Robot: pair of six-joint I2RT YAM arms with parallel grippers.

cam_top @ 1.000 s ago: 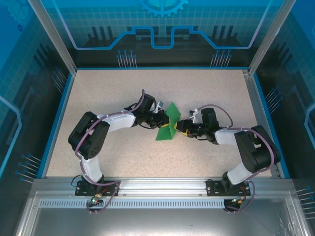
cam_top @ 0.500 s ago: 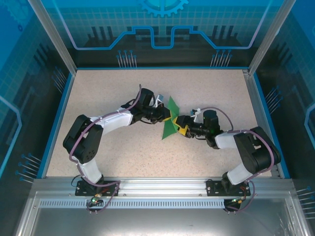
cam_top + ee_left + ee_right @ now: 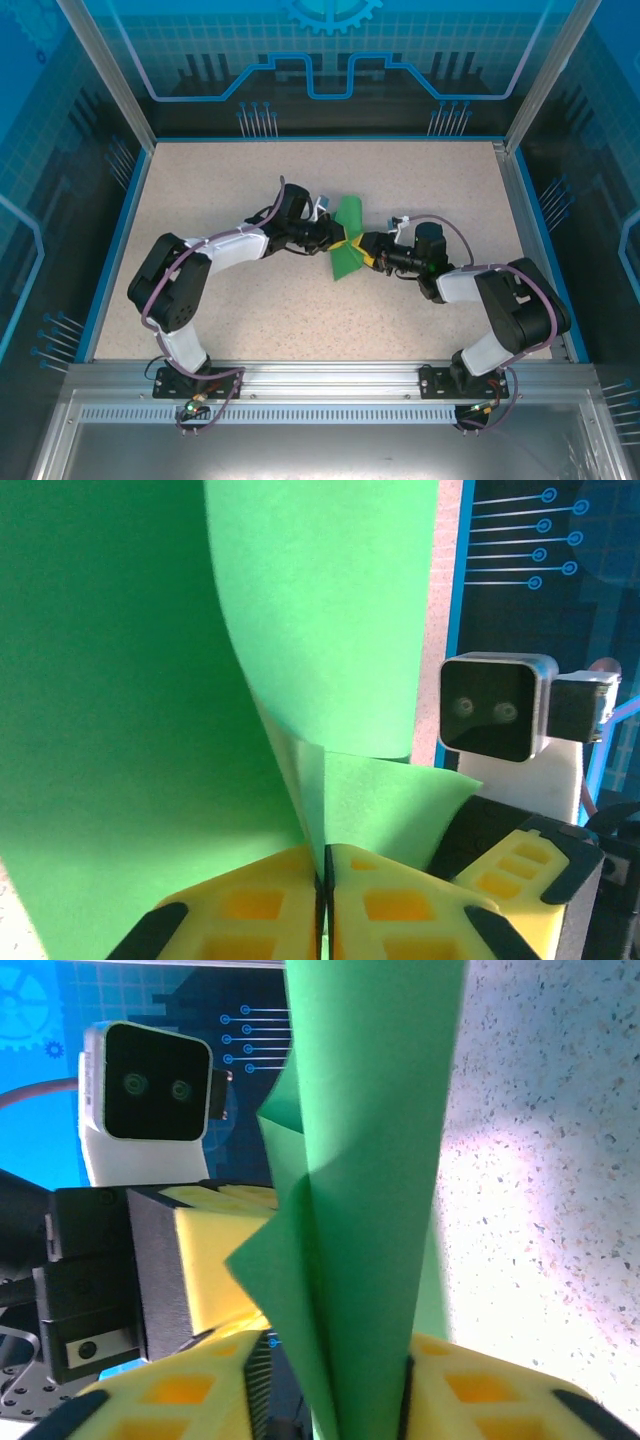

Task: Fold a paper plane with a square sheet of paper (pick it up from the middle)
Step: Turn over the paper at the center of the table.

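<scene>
Plain green paper (image 3: 345,265), speckled beige table (image 3: 220,180) (blue circuit-patterned walls (image 3: 330,60))

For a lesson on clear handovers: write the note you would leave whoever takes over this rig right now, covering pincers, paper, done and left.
Left pincer: shut on the green sheet.
Right pincer: the sheet runs between its fingers; whether it is clamped is unclear.
Sheet: held between both arms over the middle of the table, curled and creased.
Done: picked up, some folds in.
Left: not a finished plane; complete the folds.
</scene>
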